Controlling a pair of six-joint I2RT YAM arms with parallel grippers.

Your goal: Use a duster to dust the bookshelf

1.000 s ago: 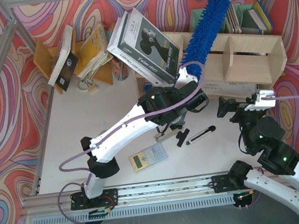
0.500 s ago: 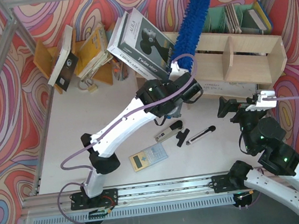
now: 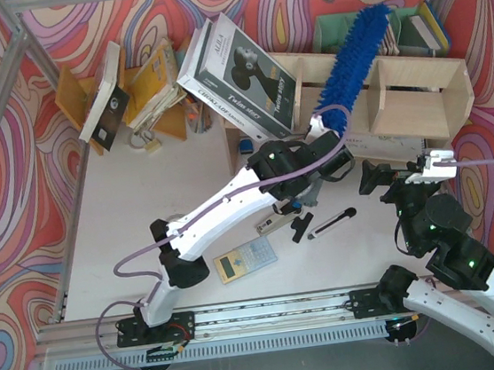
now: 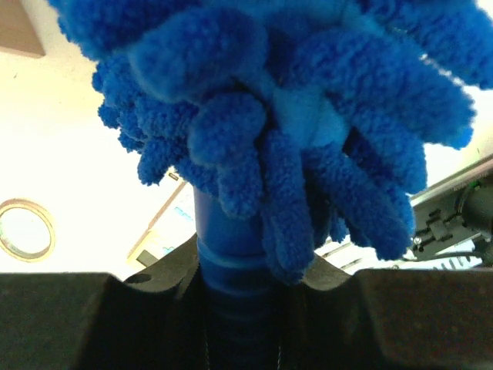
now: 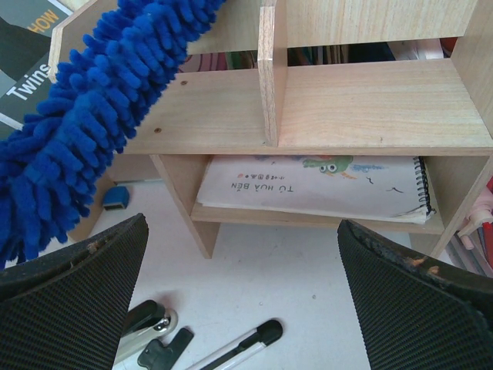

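**Top external view.** The left gripper [image 3: 320, 132] is clamped on the short handle of the duster [image 3: 353, 61]. Beyond its fingertips the brush head runs up and away, lying diagonally across the top board of the bookshelf [image 3: 414, 85]. The right gripper [image 3: 404, 173] hangs short of the shelf front with its fingers spread wide and nothing between them.

**Left wrist view.** The slim blue handle sits between the two dark fingers [image 4: 77, 324]. The chenille strands fan out directly ahead and block most of the view.

**Right wrist view.** The two fingers [image 5: 69, 277] stand far apart at the lower corners. The brush head crosses ahead and to their left, over the shelf's left end. A spiral notebook [image 5: 308, 181] lies in the lower compartment straight ahead.

**Hazards.**
- The handle is slim and round, so drag on the long head could twist it in the grip.
- A sweep toward the left could strike the large boxed item [image 3: 243, 69] leaning by the shelf end.
- The strands could snag on an upright divider [image 5: 267, 69].

**Duster condition.** Bright blue, dense and fluffy, with soft finger-like strands. It looks intact.
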